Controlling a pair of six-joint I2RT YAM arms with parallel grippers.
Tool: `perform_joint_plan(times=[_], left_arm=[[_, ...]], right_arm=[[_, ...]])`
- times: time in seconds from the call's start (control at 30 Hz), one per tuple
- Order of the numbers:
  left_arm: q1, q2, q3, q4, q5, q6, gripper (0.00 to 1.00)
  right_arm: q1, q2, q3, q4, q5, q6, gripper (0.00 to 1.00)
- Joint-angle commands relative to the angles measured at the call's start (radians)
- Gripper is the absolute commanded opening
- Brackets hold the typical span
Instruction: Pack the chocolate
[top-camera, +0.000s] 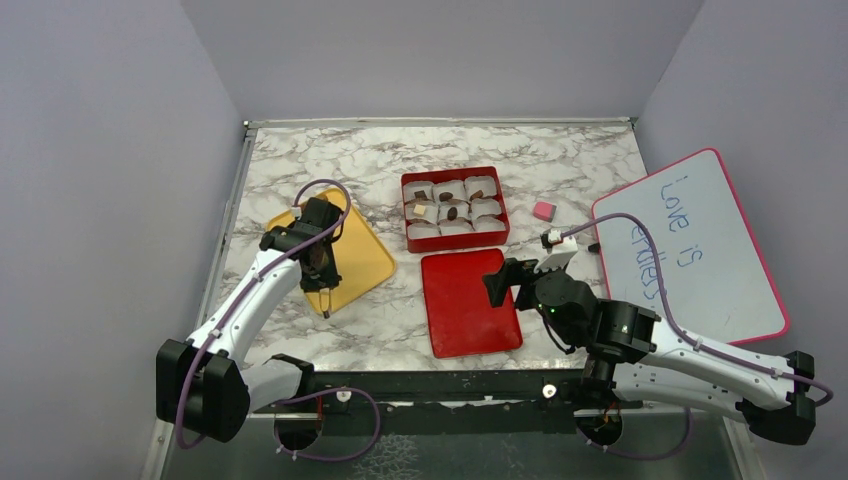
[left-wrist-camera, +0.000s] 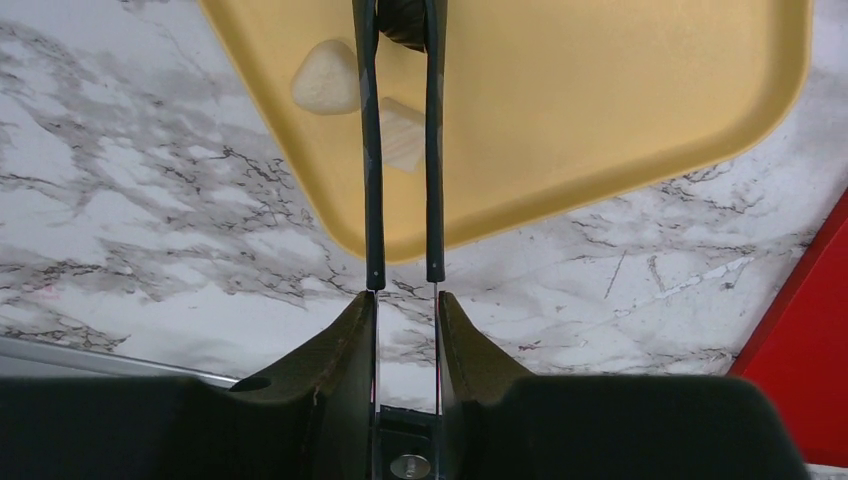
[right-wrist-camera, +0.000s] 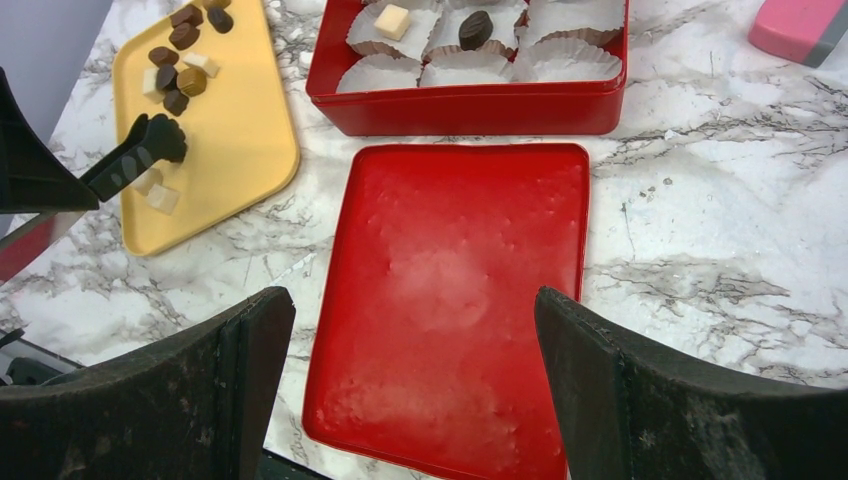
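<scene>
Over the yellow tray (left-wrist-camera: 620, 100) at the left of the desk (top-camera: 330, 160), the left arm reaches forward from its base with the wrist bent down. The left end effector (left-wrist-camera: 405, 305) has its fingers pressed almost together on a pair of slim dark tongs (left-wrist-camera: 434, 150). The blades run out over the tray's near corner, past two pale pieces (left-wrist-camera: 325, 78) lying on it. Between the blade tips sits a dark ridged lump, but the top edge of the left wrist view cuts it off. I cannot tell whether it is a piece of chocolate or part of the tool.

The right arm lies low, elbow out to the right and forearm angled toward the middle. The right end effector (right-wrist-camera: 415, 390) hovers above the flat red lid (right-wrist-camera: 460, 300) with its fingers spread wide and nothing between them.

Loose chocolate (right-wrist-camera: 192, 80) lies clustered at the far end of the yellow tray, dark and tan pieces together. A cream cube (right-wrist-camera: 392, 20) and a dark oval (right-wrist-camera: 475, 28) sit in separate white paper cups (right-wrist-camera: 570, 55) of the red box (right-wrist-camera: 460, 105). The box's far rows run out of the right wrist view, and from above its contents are too small to sort. A pink block (right-wrist-camera: 800, 25) is cut off at that view's corner.
</scene>
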Motion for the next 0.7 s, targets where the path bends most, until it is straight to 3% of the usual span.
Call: perform_joint_plan(times=[0.0,0.67], left_arm=[[0.007,-0.022,0.002,0.05,0.058,0.013,0.24],[0.007,-0.063,0.104,0.11,0.089,0.033,0.18]], right_arm=[[-0.003,-0.009,-0.005,0.023,0.012,-0.013,0.96],[-0.003,-0.003,0.015,-0.002,0.016,-0.004,0.96]])
